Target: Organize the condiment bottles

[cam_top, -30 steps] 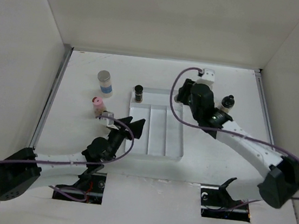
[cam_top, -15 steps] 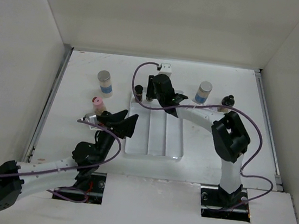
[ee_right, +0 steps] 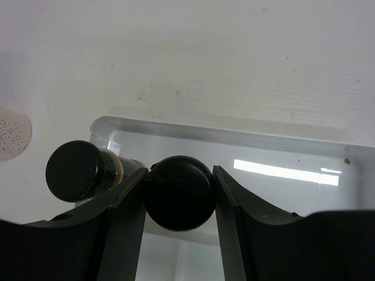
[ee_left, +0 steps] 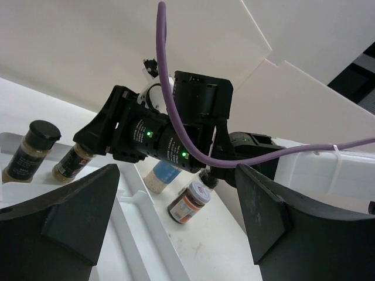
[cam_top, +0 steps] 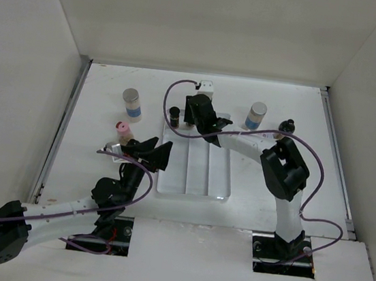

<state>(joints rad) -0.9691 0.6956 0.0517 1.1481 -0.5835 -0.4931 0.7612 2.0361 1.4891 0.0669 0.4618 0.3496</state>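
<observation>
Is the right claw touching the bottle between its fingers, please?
Touching: right wrist view shows the right claw pinching the bottle by its black cap.

left arm: stretched forward, angled right; left gripper: jaws spread wide; right arm: elbow bent, forearm reaching left; right gripper: clamped on black-capped bottle

The far left corner of the tray is crowded. The right gripper squeezes one black-capped bottle, and a second black-capped bottle stands just beside it. The right arm lies across the far right corner. The near lanes have room (from above). The left gripper blocks the tray's left side.
</observation>
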